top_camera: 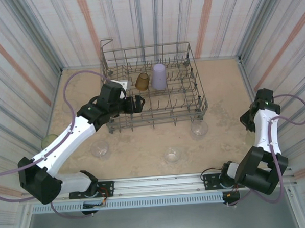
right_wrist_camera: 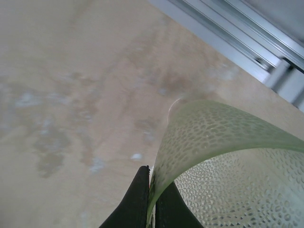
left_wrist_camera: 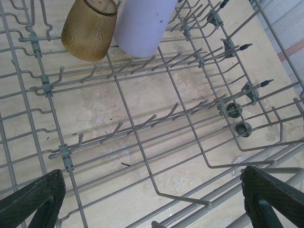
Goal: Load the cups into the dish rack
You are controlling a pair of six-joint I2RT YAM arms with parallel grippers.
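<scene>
Most cups in the top external view sit in two places: an amber cup (top_camera: 142, 81) and a lavender cup (top_camera: 158, 76) stand side by side among the tines at the twelve o'clock end of the dish rack (top_camera: 192, 99), while three clear cups (top_camera: 99, 148) wait on the table (top_camera: 222, 85) at about seven, six and four o'clock from the rack's centre. The left gripper (top_camera: 136, 103) hangs over the rack's nine o'clock side. In the left wrist view that gripper (left_wrist_camera: 149, 194) is spread wide and holds nothing, with the amber cup (left_wrist_camera: 90, 31) and lavender cup (left_wrist_camera: 145, 23) touching at eleven to twelve o'clock. In the right wrist view the right gripper (right_wrist_camera: 152, 190) is clamped on the thin wall of a yellow-green cup (right_wrist_camera: 223, 142), one finger outside and one inside, near the rim. These tumblers look light, thin-walled and slightly springy, dimpled but slick, and unlikely to break. A wall pinch near the rim probably suits them, though a cup may swing or slip in so narrow a hold.
</scene>
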